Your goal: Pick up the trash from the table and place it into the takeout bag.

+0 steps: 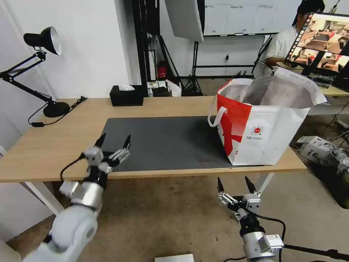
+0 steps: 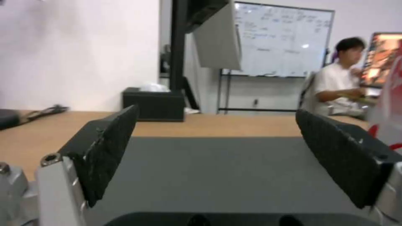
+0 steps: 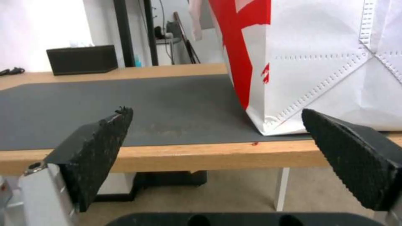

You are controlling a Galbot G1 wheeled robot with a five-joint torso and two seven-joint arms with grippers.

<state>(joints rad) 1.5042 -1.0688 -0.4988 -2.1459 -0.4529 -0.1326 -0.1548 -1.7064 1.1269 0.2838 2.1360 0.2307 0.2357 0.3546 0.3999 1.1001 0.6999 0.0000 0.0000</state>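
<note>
Light wood runs the length of the table [image 1: 47, 145], with a dark grey mat [image 1: 163, 142] lying on its middle; the bag [image 1: 261, 123], white and red with a silver lining, stands upright on the mat's right end, its mouth open and one white loop handle [image 1: 214, 112] hanging on the side toward the mat's centre; a tissue box [image 1: 126, 95] sits beyond the mat's far edge, and a desk lamp [image 1: 43, 72] stands well to the left of the mat; the left claw [image 1: 113, 140] hovers over the mat's near left corner, its black fingers [image 2: 109, 150] spread wide with nothing between them; the right claw [image 1: 234, 185] hovers in front of the table's front edge, a little above table-top height, near the bag's base, fingers [image 3: 100, 150] likewise wide apart and holding nothing; a tiny red speck [image 3: 254, 143] lies on the wood just before the mat, near the bag's corner.
</note>
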